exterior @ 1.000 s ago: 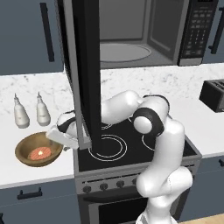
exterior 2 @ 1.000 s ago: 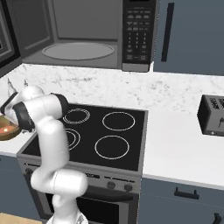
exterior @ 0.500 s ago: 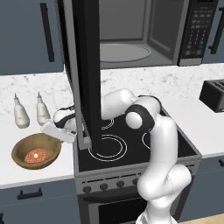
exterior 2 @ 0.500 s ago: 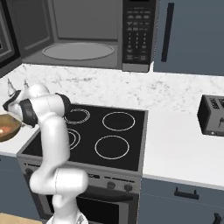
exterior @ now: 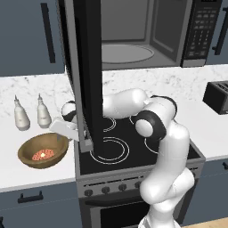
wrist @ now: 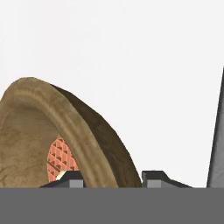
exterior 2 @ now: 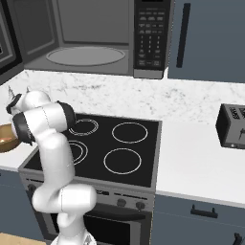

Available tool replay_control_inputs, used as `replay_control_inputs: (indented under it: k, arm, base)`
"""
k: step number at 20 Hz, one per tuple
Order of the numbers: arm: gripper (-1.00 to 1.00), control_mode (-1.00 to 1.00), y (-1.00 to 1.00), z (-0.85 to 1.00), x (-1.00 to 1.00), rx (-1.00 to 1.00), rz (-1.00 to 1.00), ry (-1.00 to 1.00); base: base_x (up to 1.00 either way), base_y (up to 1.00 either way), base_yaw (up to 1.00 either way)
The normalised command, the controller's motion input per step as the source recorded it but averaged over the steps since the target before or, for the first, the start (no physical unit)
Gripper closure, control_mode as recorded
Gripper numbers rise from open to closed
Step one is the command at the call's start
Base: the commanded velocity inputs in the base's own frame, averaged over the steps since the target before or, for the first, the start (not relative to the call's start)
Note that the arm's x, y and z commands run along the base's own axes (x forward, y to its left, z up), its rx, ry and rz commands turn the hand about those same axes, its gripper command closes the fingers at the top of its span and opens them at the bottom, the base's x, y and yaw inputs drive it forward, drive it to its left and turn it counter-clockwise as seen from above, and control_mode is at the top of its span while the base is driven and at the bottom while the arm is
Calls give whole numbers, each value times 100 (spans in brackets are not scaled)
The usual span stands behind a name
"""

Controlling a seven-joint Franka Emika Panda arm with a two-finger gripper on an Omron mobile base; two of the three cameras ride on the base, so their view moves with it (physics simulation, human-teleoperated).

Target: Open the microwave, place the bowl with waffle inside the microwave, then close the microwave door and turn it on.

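The brown wooden bowl sits on the white counter left of the stove, with the reddish waffle lying in it. My gripper is down at the bowl's right rim. In the hand view the bowl fills the left side and the waffle shows inside it. My gripper straddles the rim, one fingertip inside and the other fingertip outside, both against the wall. The microwave stands open above the stove, and its door swings out towards me.
Two white shaker bottles stand behind the bowl. The black cooktop lies under the arm. A black toaster sits on the right counter. The open door's lower corner hangs just to the right of the hand.
The hand has moved slightly right and back at the bowl's right rim, and the jaws have closed in on the rim. The bowl has shifted a little to the right.
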Motion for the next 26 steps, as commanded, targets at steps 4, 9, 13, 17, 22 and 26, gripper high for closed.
replay_control_inputs:
  k: [4, 9, 13, 17, 22, 26]
  arm:
    - [100, -100, -100, 84, -38, 1, 0, 0]
    - [100, -100, -100, 85, -38, 0, 0, 0]
    - [100, -100, -100, 85, -43, 0, -2, 0]
    - [100, -100, -100, 98, -37, 0, -12, 0]
    - [100, -100, -99, 100, -24, 0, -22, 0]
    - [100, -100, -71, 100, -22, 4, -17, -4]
  base:
    - [0, 0, 0]
    - [0, 0, 0]
    - [0, 0, 0]
    - [0, 0, 0]
    - [0, 0, 0]
    - [0, 0, 0]
